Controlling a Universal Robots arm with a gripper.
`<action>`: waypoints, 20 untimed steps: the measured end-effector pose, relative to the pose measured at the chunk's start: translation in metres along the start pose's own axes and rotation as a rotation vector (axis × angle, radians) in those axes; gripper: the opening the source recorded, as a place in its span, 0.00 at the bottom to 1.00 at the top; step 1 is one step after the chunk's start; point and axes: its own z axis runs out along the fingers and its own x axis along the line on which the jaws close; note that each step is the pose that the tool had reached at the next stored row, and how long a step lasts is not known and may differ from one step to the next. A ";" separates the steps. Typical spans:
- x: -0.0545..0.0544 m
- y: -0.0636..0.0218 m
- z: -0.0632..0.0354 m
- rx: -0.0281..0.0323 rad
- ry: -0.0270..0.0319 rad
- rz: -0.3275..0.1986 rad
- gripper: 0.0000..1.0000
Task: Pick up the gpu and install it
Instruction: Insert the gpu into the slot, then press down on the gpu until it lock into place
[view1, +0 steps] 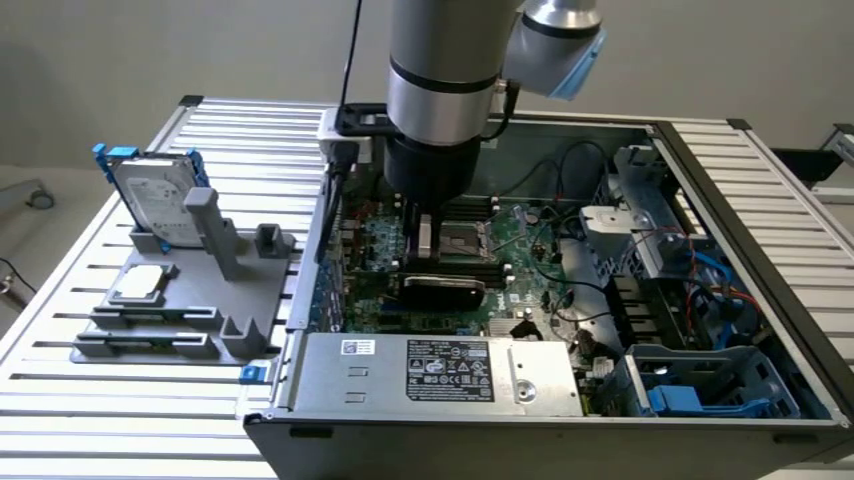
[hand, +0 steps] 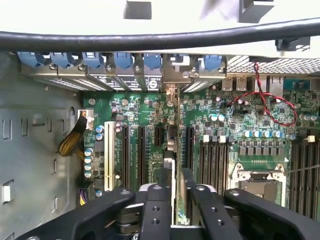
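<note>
- Exterior view: the arm (view1: 434, 90) reaches straight down into the open computer case (view1: 574, 132) on the slatted desk (view1: 80, 410)
- The gpu (view1: 443, 290) stands on edge over the motherboard (view1: 534, 255) just beneath the arm, its black cover facing the power supply (view1: 427, 368)
- Wrist view: the gpu is seen edge-on, upright, running towards the rear brackets (hand: 125, 75)
- The pincer (hand: 175, 176) is narrowed onto the gpu's upper edge, with one finger against each face

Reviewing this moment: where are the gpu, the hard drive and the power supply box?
gpu (view1: 441, 292), exterior view, on its black rounded cover.
hard drive (view1: 150, 200), exterior view, on its silver face.
power supply box (view1: 451, 370), exterior view, on its black label.
</note>
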 end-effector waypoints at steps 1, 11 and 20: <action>0.000 0.0000 -0.0001 0.0001 -0.0006 0.000 0.19; 0.000 0.0000 -0.0002 -0.0013 -0.0005 0.000 0.11; 0.000 0.0000 -0.0003 -0.0018 -0.0004 0.000 0.11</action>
